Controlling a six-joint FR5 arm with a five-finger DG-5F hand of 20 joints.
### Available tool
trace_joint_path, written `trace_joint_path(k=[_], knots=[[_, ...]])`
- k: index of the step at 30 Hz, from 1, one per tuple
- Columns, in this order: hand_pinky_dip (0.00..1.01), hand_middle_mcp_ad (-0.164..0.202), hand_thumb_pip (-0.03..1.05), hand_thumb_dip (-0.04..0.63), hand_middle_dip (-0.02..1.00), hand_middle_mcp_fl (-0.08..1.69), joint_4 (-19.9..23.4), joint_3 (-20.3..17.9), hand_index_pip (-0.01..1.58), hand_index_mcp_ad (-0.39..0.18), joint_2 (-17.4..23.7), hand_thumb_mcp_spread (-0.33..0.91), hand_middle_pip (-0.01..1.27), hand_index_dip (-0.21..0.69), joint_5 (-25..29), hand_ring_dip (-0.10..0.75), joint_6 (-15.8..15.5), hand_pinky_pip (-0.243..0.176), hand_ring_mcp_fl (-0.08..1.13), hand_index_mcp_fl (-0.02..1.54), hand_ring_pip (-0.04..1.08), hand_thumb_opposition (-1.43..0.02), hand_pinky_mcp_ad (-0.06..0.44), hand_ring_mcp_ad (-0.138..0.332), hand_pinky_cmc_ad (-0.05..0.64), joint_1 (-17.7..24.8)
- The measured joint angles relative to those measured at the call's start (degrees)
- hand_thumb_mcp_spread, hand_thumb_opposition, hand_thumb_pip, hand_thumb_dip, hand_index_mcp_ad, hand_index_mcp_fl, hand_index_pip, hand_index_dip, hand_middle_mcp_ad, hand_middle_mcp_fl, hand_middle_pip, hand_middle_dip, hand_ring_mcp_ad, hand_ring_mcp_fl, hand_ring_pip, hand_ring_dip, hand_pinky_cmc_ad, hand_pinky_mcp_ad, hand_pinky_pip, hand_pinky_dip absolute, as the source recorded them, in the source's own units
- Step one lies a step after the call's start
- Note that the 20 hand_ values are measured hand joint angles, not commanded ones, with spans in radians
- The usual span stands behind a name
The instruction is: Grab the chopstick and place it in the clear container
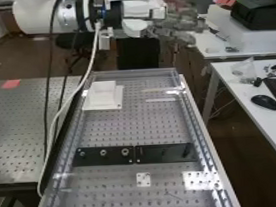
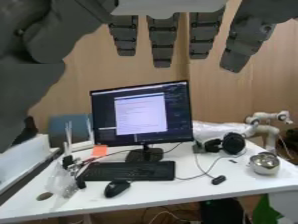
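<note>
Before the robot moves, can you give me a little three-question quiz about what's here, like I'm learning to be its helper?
1. Fill the gap with "straight" or "curled": the hand has its fingers ____.

2. Pick one. Which of these stands on the desk with the keyboard?
A. a lamp
B. a screen
C. a teapot

3. True or false: on the bench, the white block and the black strip are apart.

Key: 1 straight; 2 B; 3 true.
</note>
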Motion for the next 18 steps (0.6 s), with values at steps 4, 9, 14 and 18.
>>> trace_joint_path(k=[4,9,14,18], knots=[[0.27,0.087,0.3,0.007,0.14,0.05,-1.0,3.8,0.02,-0.087,-2.6,0.18,0.1,0.131,0.4,0.031,-0.6,-0.173,0.0,0.01,0.05,-0.66,0.288,0.188,0.431,-1.1],[0.27,0.084,0.29,0.007,0.14,0.05,-2.2,7.6,0.03,-0.094,-5.0,0.18,0.1,0.117,2.6,0.031,-0.6,-0.173,0.0,0.02,0.05,-0.66,0.288,0.183,0.431,-1.4],[0.27,0.087,0.3,0.007,0.14,0.06,-2.4,10.2,0.03,-0.087,-6.8,0.18,0.1,0.108,4.8,0.031,-0.3,-0.171,0.0,0.02,0.06,-0.66,0.288,0.19,0.429,-1.2],[0.27,0.082,0.3,0.007,0.14,0.06,-2.3,12.2,0.03,-0.099,-8.3,0.18,0.1,0.108,6.7,0.03,0.7,-0.171,0.0,0.02,0.05,-0.66,0.288,0.188,0.431,-0.8]])
